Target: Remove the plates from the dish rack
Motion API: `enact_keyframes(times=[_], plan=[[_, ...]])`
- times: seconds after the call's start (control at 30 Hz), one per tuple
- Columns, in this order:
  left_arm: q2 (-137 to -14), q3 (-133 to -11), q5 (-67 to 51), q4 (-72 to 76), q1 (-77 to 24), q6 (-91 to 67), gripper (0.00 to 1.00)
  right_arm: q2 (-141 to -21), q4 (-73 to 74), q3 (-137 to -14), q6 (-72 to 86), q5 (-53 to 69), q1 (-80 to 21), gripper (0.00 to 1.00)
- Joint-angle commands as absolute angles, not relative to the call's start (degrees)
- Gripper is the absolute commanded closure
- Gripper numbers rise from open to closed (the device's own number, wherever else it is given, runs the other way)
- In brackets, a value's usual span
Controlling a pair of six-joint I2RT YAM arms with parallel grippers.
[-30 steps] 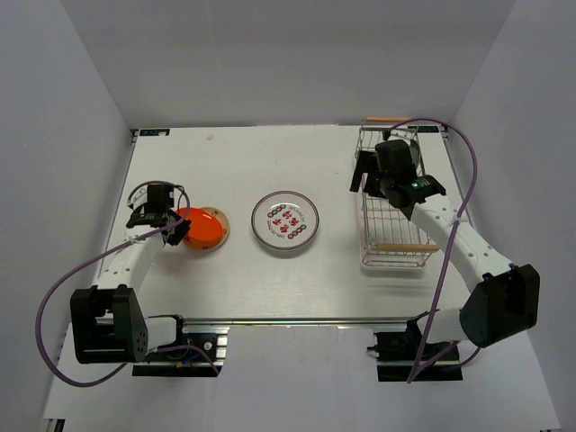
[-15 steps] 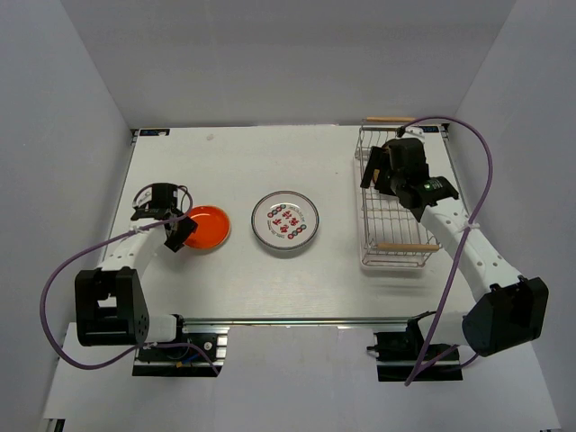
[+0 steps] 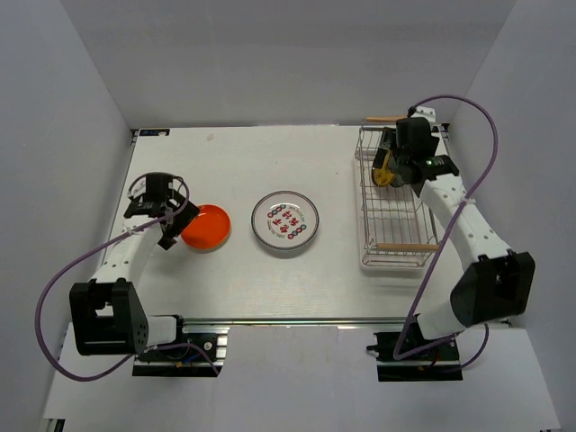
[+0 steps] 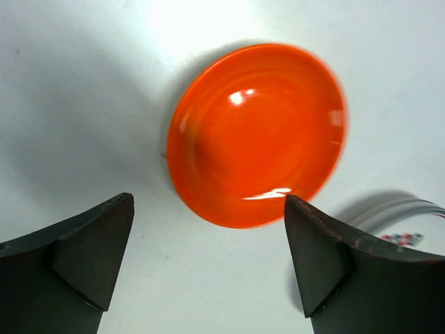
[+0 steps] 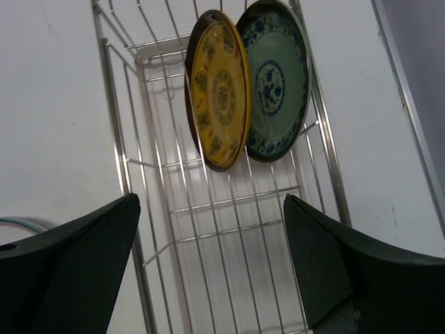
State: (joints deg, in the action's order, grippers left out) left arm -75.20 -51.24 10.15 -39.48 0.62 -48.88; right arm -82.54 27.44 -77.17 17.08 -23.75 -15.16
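While two stand in the dish rack [image 3: 407,246] far right, yellow plate [image 5: 219,90] and green plate [image 5: 277,76], two lie flat leftward, orange plate [image 4: 257,132] and white plate [image 3: 284,220]; left gripper [image 4: 208,240] and right gripper [image 5: 210,209] both spread, empty.

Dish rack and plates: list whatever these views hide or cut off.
- Right wrist view: the yellow plate overlaps the left edge of the green plate. The right end effector and the bottom edge cut off the near end of the dish rack.
- Top view: the right arm covers the rack's far end, so only parts of the yellow and green plates show.
- Left wrist view: the patterned plate is mostly hidden by the left end effector and the right edge.
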Motion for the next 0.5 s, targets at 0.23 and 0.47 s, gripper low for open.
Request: enact_keyframes(times=[0.23,0.47], plan=[[-64.3,-55.5,5.8,-35.2,0.3,-43.0,0.02,-99.0,25.3,-88.9,9.4,-25.5,-11.3,0.16],[-64.5,-55.0,7.0,-36.3,0.3,-42.7,0.02,-106.3,25.5,-94.0,8.3,-23.8,-9.6,0.38]])
